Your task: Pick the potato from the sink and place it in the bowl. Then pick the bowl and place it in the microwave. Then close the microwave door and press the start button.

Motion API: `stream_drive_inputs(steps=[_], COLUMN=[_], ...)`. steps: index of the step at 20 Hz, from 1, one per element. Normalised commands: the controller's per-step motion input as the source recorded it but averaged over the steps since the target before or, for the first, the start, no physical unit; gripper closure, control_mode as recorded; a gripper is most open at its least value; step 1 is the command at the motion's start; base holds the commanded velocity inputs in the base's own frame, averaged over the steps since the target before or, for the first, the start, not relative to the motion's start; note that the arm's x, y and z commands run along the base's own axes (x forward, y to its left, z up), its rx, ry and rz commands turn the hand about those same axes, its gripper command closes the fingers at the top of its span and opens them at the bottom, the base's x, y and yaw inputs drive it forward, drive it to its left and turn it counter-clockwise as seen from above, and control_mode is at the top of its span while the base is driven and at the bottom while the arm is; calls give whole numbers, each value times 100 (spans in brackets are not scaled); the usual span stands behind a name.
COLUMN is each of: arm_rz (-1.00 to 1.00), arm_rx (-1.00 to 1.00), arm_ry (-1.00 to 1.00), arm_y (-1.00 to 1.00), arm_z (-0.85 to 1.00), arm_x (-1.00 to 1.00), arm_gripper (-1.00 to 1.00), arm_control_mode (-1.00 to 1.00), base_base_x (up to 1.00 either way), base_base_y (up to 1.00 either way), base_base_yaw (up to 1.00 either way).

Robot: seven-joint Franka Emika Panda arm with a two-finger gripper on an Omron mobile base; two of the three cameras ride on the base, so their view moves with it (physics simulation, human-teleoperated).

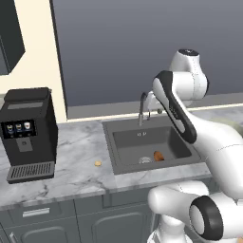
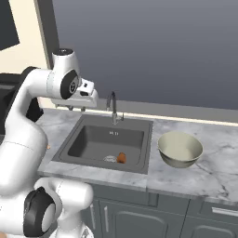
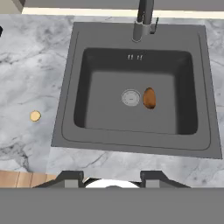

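The potato (image 3: 149, 98), a small orange-brown oval, lies on the floor of the dark grey sink (image 3: 70, 109), just right of the round metal drain (image 3: 131, 97). It also shows in the sink (image 2: 83, 135) as the potato (image 2: 121, 158) and again as the potato (image 1: 159, 155). My gripper (image 3: 112, 179) hangs high above the sink's near-left side, open with nothing between its fingers; the gripper (image 2: 76, 109) points down. The cream-white bowl (image 2: 180, 148) stands upright on the counter right of the sink. The microwave and its door are out of view.
A curved grey faucet (image 2: 113, 107) rises behind the sink. A tiny pale-yellow bit (image 3: 35, 116) lies on the marble counter left of the sink. A black coffee machine (image 1: 27, 133) stands at the far left. Grey cabinet fronts (image 2: 139, 218) run below.
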Motion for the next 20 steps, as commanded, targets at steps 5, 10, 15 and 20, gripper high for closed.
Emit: stream_drive_inputs(steps=[5, 10, 15, 20], arm_rz=[0, 0, -1, 0], arm_rx=[3, 0, 0, 0], arm_ry=[0, 0, 8, -1], arm_y=[-27, -57, -53, -35], arm_z=[-6, -50, -85, -27], arm_x=[-24, -45, -3, 11], arm_gripper=[-100, -100, -100, -100], arm_control_mode=[-100, -100, -100, -100], base_base_x=[0, 0, 0, 0], base_base_y=[0, 0, 0, 0], base_base_yaw=[0, 0, 0, 0])
